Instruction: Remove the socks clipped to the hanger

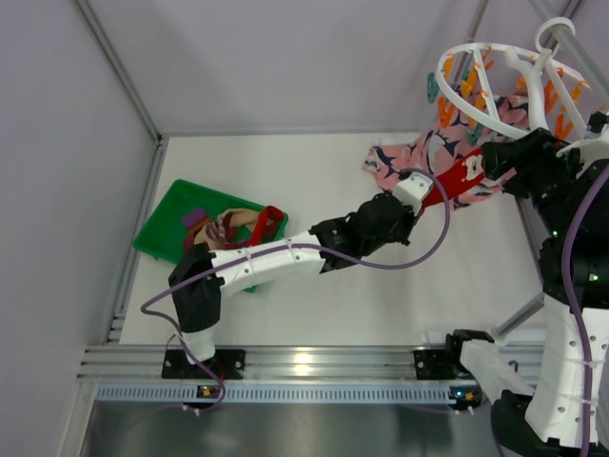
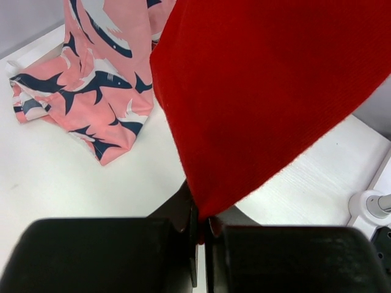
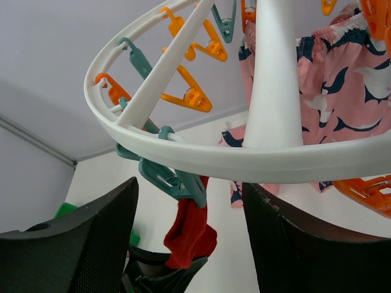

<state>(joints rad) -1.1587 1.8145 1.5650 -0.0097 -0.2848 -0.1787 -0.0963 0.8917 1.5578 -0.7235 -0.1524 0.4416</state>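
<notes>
The round white hanger hangs at the top right with orange and teal pegs. A long bright red sock hangs from a teal peg on its ring. My left gripper is shut on the sock's lower end, and the fabric is pinched between its fingers. My right gripper is open just under the ring, with its fingers on either side of the teal peg and the red sock. In the top view it is at the sock's upper end.
A pink cloth with navy and white print hangs from the hanger and drapes onto the table; it also shows in the left wrist view. A green tray at the left holds maroon, tan and red fabric. Grey frame poles stand around the table.
</notes>
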